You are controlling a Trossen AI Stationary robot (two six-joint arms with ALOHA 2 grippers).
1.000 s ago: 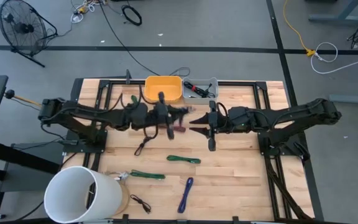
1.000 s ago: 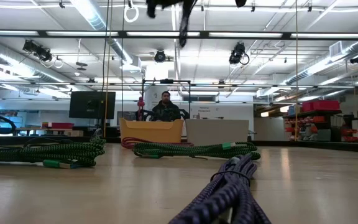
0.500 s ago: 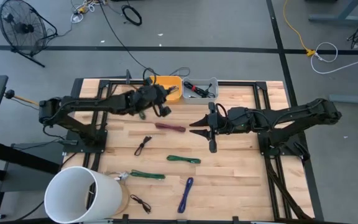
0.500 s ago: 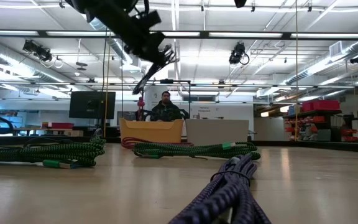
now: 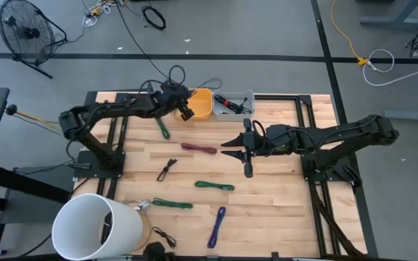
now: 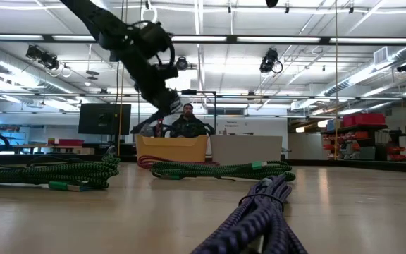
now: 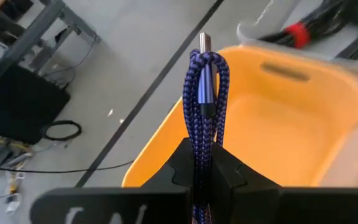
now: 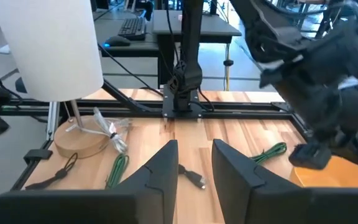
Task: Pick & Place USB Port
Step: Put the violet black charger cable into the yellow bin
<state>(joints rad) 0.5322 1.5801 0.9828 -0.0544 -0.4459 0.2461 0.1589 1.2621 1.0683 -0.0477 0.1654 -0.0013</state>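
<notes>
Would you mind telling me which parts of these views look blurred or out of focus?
Low view: the coiled blue braided cable nearest the lens is soft. Left wrist view: the orange plastic bin is blurred, the looped purple braided cable sharper.

left end effector (image 7: 205, 163) clamping folded purple braided cable (image 7: 205, 93), orange bin (image 7: 272, 130) beyond

Bare wooden tabletop (image 5: 281, 196) fills the frame's lower right. Left of centre, scattered green (image 5: 214, 186), maroon (image 5: 199, 148) and blue braided cables (image 5: 217, 226) clutter the path; a white cylinder (image 5: 96, 227) blocks the lower left, and the orange plastic bin (image 5: 199, 104) stands at top centre.
</notes>
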